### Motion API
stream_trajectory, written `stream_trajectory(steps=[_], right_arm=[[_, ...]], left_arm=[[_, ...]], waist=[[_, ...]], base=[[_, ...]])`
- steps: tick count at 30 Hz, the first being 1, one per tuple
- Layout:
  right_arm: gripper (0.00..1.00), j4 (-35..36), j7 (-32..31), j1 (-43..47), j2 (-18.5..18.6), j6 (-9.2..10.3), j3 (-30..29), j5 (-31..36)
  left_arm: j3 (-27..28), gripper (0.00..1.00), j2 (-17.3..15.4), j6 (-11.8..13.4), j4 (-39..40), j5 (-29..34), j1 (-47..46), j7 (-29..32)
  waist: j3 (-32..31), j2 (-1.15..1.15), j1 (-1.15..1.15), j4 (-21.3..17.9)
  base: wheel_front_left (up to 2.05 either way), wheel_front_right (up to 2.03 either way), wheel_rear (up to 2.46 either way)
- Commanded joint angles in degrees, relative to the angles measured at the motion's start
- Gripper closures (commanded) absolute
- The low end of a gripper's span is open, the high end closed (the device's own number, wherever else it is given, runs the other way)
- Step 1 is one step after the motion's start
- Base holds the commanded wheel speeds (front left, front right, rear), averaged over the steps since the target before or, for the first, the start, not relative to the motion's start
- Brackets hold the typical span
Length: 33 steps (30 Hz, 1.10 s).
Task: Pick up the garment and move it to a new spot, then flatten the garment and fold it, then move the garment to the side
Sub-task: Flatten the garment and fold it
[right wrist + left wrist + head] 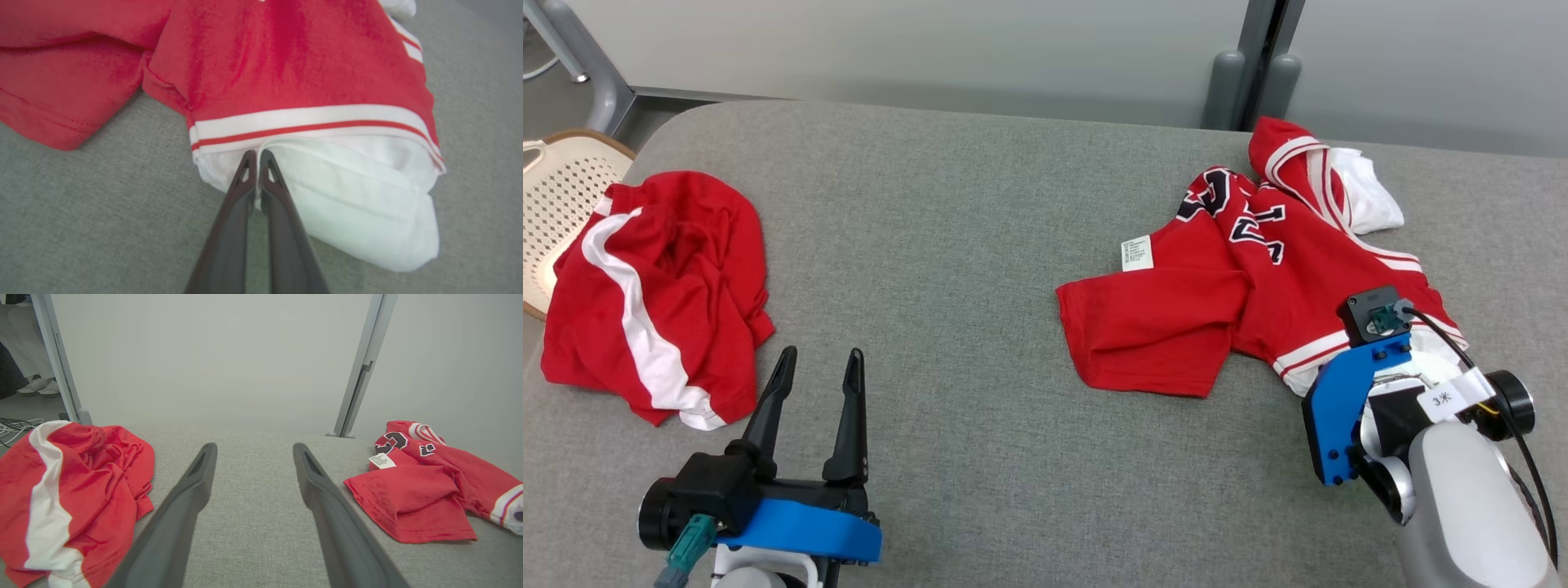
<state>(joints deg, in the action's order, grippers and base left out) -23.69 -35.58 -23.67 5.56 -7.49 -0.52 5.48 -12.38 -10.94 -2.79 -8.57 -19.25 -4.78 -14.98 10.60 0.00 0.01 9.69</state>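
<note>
A red jersey [1298, 269] with dark numbers, white-striped trim and a white lining lies crumpled at the right of the grey padded table [980, 269]. In the right wrist view my right gripper [256, 154] is shut on the white fabric just under the jersey's striped hem [310, 122]. From the head camera its blue wrist [1356, 392] covers the fingers at the jersey's near edge. A second red garment [662, 286] with a broad white stripe is bunched at the table's left. My left gripper [819, 359] stands open beside it, holding nothing, with both fingers [196, 477] above bare table.
A cream perforated basket [564, 188] stands off the table's left edge. Grey partition posts [1250, 82] rise behind the far edge. In the left wrist view, a person's feet [36, 388] and some cables [12, 426] are on the floor at far left.
</note>
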Motion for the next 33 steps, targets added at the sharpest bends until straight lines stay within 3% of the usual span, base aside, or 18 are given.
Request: stream_trajectory(steps=[1, 10, 14, 15, 19, 23, 29, 33], right_arm=[[1.00, 1.4, 0.5, 1.4, -0.2, -0.01, 0.0, -0.5], [1.00, 12.8, 4.1, 11.4, -2.1, -0.01, -2.1, -3.7], [1.00, 19.1, 6.6, 20.2, -2.6, -0.01, -5.1, -9.9], [0.00, 19.9, 6.9, 22.5, -2.7, -0.02, -5.6, -12.6], [0.00, 22.3, 6.3, 30.2, -2.7, -0.02, -6.5, -19.6], [0.00, 25.6, 4.8, 33.6, -2.6, -0.02, -9.4, -20.1], [0.00, 30.9, 10.5, 29.2, -2.6, -0.02, -15.1, -18.7], [0.00, 30.8, 16.0, 25.1, -2.7, -0.02, -14.3, -15.7]], left_arm=[[0.1, 0.00, 0.0, 0.3, 0.1, -0.1, 0.4, -0.2], [-0.4, 0.00, -0.5, 0.2, 0.5, -0.1, 1.1, -0.2], [-0.4, 0.00, -0.8, 0.6, 0.7, -0.4, 1.8, 0.0], [-0.3, 0.00, -0.9, 0.7, 0.8, -0.4, 2.0, 0.0], [0.0, 0.00, -1.3, 1.1, 1.4, -0.6, 2.8, 0.0], [0.0, 0.00, -1.4, 1.5, 1.9, -0.6, 2.8, 0.1], [-0.5, 0.00, -1.2, 1.8, 2.0, -0.6, 2.7, 0.1], [-0.9, 0.00, -1.1, 1.9, 1.7, -0.7, 3.2, 0.1]], waist=[[-0.4, 0.00, -0.01, -0.4], [-2.6, 0.00, -0.01, -2.6], [-3.2, 0.00, -0.01, -3.4], [-3.2, 0.00, -0.01, -3.6], [-3.2, 0.00, -0.01, -5.1], [-3.2, 0.00, -0.01, -6.5], [-3.9, 0.00, -0.01, -7.6], [-4.8, 0.00, -0.01, -7.9]], base=[[0.00, 0.00, 0.00], [0.00, 0.00, 0.00], [0.00, 0.00, 0.00], [0.00, 0.00, 0.00], [0.00, 0.00, 0.00], [0.00, 0.00, 0.00], [0.00, 0.00, 0.00], [0.00, 0.00, 0.00]])
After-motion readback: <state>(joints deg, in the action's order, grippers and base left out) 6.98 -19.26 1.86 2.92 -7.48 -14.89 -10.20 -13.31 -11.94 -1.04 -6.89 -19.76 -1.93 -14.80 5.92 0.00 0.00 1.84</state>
